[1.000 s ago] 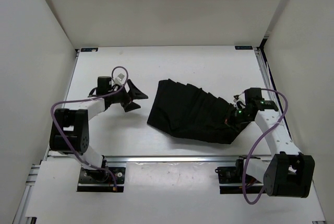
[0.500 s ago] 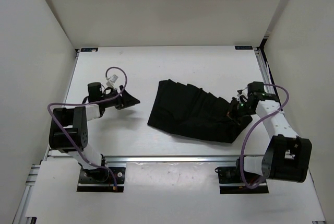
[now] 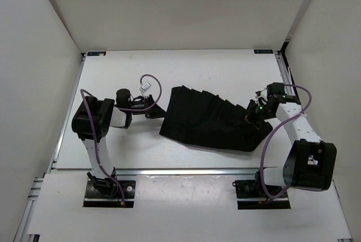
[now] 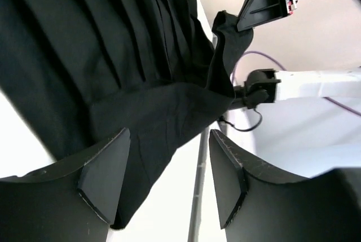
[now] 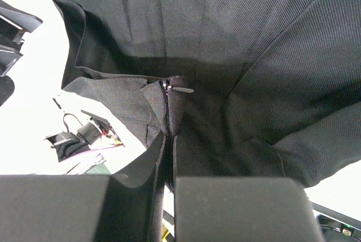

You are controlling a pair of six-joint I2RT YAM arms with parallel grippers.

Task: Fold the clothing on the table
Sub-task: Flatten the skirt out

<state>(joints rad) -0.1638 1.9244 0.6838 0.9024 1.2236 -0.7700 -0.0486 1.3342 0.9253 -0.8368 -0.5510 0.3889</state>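
The black clothing (image 3: 206, 119) lies rumpled and pleated across the middle of the white table (image 3: 225, 73). My right gripper (image 3: 253, 115) is shut on its right edge; in the right wrist view the fingers (image 5: 141, 197) pinch a fold of fabric (image 5: 242, 56) just below a zipper pull (image 5: 179, 88). My left gripper (image 3: 155, 106) sits low at the garment's left edge and is open. In the left wrist view the cloth (image 4: 84, 44) fills the area ahead, and one corner hangs into the gap by the left finger (image 4: 104, 177).
White walls close in the table on the left, back and right. An aluminium rail (image 3: 186, 170) runs along the front edge. A purple cable (image 3: 148, 87) loops above the left wrist, and another (image 3: 269, 140) trails beside the right arm.
The left arm has moved slightly right to the garment's left edge, its jaws narrowing. The right gripper has shifted slightly back, still holding the right edge.
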